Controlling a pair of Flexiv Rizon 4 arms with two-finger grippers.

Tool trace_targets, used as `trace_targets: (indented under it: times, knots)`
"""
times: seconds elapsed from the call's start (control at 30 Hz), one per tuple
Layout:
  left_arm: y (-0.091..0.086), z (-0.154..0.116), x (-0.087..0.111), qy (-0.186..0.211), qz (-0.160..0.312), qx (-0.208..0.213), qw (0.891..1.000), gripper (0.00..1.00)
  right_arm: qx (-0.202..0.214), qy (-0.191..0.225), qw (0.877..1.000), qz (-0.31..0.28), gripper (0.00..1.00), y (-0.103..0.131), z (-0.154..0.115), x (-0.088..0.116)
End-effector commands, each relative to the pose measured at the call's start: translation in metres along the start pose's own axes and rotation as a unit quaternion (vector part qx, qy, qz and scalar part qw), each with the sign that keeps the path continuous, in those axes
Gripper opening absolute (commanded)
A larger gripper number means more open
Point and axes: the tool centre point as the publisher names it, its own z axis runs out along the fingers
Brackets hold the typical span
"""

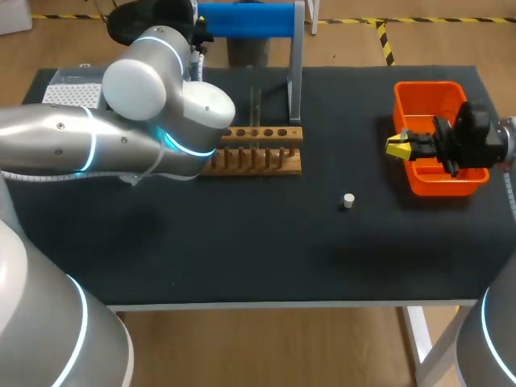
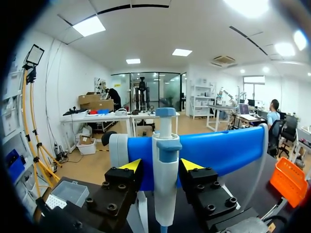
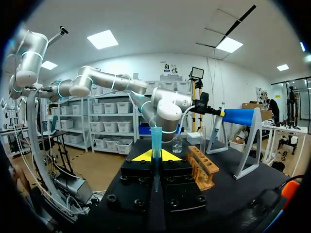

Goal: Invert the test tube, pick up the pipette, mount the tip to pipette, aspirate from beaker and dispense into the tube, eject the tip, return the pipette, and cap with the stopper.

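Observation:
A white and blue pipette (image 2: 165, 189) hangs on the blue stand (image 2: 218, 153) at the back of the table. My left gripper (image 2: 160, 167) is open around its body, a yellow-tipped finger on each side, with a small gap on one side. In the head view my left arm hides that gripper. My right gripper (image 1: 397, 146) hovers by the orange bin (image 1: 451, 187) and is shut on a teal pipette tip (image 3: 156, 143). A glass test tube (image 1: 254, 103) stands in the wooden rack (image 1: 258, 151). The small white stopper (image 1: 347, 201) lies on the mat. A beaker (image 3: 177, 144) sits left of the rack.
A tip box (image 1: 74, 90) sits at the table's back left corner. The stand's grey upright (image 1: 296, 64) rises just behind the rack. My left arm (image 1: 121, 137) spans the left half of the table.

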Motion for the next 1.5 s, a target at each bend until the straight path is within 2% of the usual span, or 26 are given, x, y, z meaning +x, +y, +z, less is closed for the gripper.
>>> trace_targets:
  times: [0.03,0.33,0.47,0.5,0.53,0.57,0.87,1.23,1.43,1.5]
  knots:
    - [0.002,0.005,0.003,-0.004,-0.001,0.001,1.0,0.47,0.001,-0.001,1.0,0.0,0.0,0.001,0.0,0.001]
    - [0.002,0.008,0.003,-0.006,0.0,-0.002,1.0,0.44,0.001,-0.001,1.0,0.0,0.0,0.001,0.0,0.001]
    - [0.003,0.009,0.003,-0.007,0.0,-0.002,1.0,0.38,0.001,-0.001,1.0,0.0,0.0,0.001,0.0,0.001]
    - [0.003,0.009,0.003,-0.007,-0.001,-0.002,1.0,0.33,0.001,-0.001,1.0,0.0,0.0,0.001,0.0,0.001]
    - [0.003,0.009,0.003,-0.007,-0.001,-0.002,1.0,0.05,0.001,-0.001,1.0,0.0,0.0,0.001,0.0,0.001]
    - [0.003,0.009,0.003,-0.007,-0.001,-0.002,1.0,0.0,0.001,-0.001,1.0,0.0,0.0,0.001,0.0,0.001]
    - [0.0,0.006,0.001,-0.009,-0.003,-0.001,1.0,0.0,0.001,-0.001,1.0,0.0,0.0,0.001,0.0,0.001]
    - [-0.038,-0.003,-0.002,-0.021,0.011,0.028,0.999,0.0,0.001,-0.001,1.0,0.0,0.0,0.001,0.0,0.001]
    - [-0.05,-0.012,-0.002,-0.022,0.015,0.036,0.999,0.0,0.001,-0.001,1.0,0.0,0.0,0.001,0.0,0.001]
    - [-0.053,-0.016,-0.002,-0.01,0.014,0.034,0.999,0.0,0.001,-0.001,1.0,0.0,0.0,0.001,0.0,0.001]
